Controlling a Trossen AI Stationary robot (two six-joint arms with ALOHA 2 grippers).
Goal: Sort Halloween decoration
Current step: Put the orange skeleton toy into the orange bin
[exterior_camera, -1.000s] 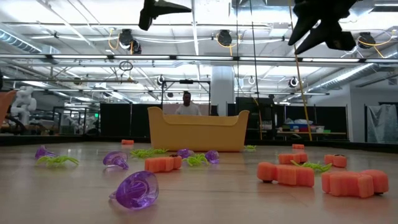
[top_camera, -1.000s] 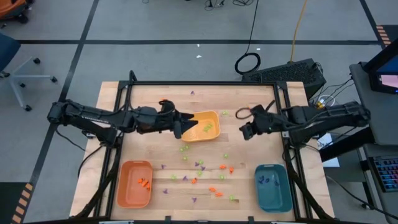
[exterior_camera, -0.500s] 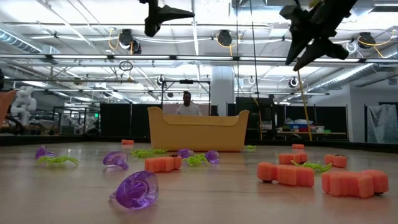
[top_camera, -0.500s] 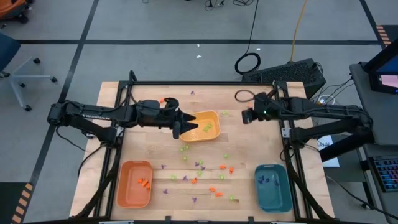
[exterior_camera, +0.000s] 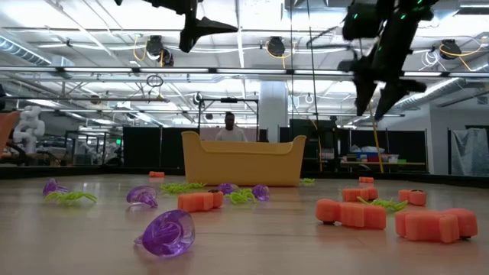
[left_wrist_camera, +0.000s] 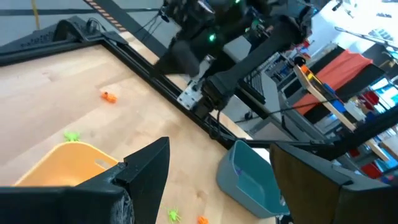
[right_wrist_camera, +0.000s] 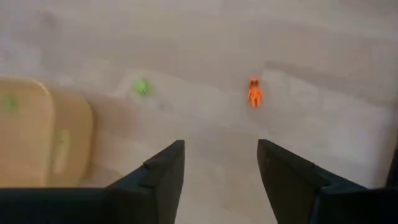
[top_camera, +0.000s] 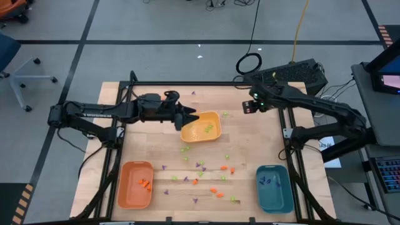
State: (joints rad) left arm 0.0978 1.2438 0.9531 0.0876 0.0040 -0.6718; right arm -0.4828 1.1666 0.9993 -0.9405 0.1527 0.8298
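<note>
Trays are seen nearest along the front edge of the tabletop [top_camera: 144,150]: an orange tray [top_camera: 135,184] at the front left, holding a few orange pieces, and a teal tray [top_camera: 274,187] at the front right, holding a few purple ones. Between and just behind them the Halloween decoration [top_camera: 201,173] is scattered over the bare wood as many tiny orange, light green and purple pieces; in the low view a purple piece [exterior_camera: 166,231] lies closest, with orange pieces [exterior_camera: 351,214] to its right. Farther back, near the middle, a yellow tray [top_camera: 201,126] is set, with some light green pieces inside it.

At the yellow tray's left rim the left gripper [top_camera: 189,117] is held above the tabletop, its fingers [left_wrist_camera: 148,168] spread apart with nothing seen between them. Farther back and to the right, the right gripper [top_camera: 249,107] is raised near the rear frame rail, well apart from the trays; its fingers [right_wrist_camera: 163,171] are parted and empty, and beyond them a single orange piece [right_wrist_camera: 254,93] and a green piece [right_wrist_camera: 143,87] are seen on the wood beside the yellow tray's edge.

Beyond the tabletop, in the room behind, a person [exterior_camera: 229,128] is seen above the yellow tray's rim.
</note>
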